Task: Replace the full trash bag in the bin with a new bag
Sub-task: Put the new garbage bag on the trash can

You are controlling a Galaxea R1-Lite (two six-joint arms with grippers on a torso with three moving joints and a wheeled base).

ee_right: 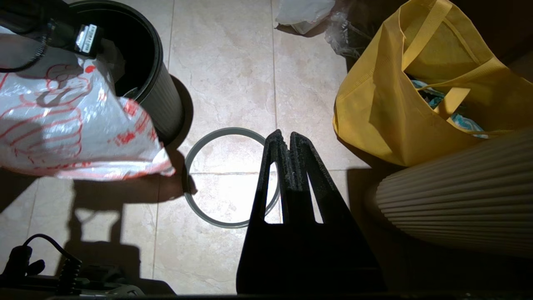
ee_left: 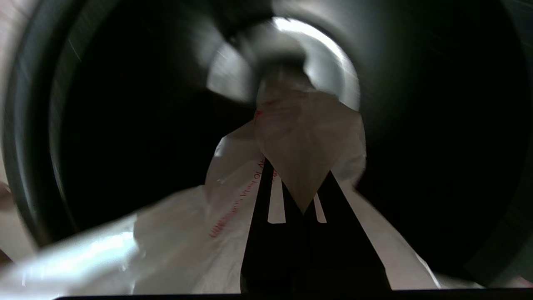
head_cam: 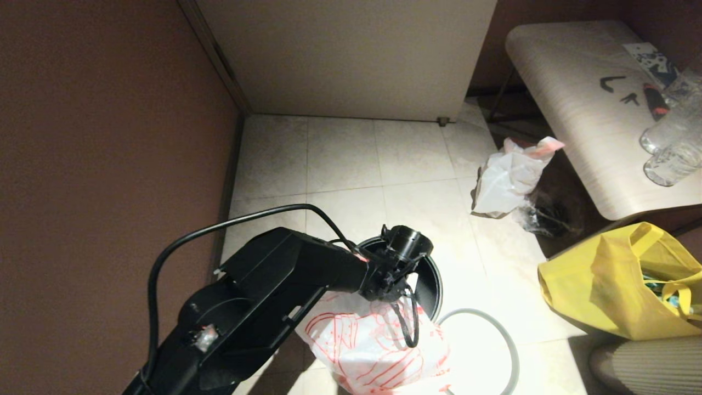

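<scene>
My left gripper (head_cam: 407, 274) points down into the black bin (head_cam: 434, 277) and is shut on a fold of the new bag (ee_left: 308, 133). That bag (head_cam: 373, 345), translucent white with a red cartoon drawing, hangs over the bin's near side. The left wrist view looks down the bin's dark inside (ee_left: 104, 125), with the plastic covering my fingertips. The bin's grey ring (head_cam: 507, 337) lies on the floor beside the bin. The full trash bag (head_cam: 507, 178) sits on the tiles far right by the table. My right gripper (ee_right: 287, 135) hovers shut and empty above the ring (ee_right: 186, 175).
A yellow tote (head_cam: 620, 280) stands on the floor at the right, with a ribbed beige round object near it. A small clear bag (head_cam: 540, 216) lies under the pale table (head_cam: 576, 109), which carries bottles (head_cam: 674, 142). A brown wall runs along the left.
</scene>
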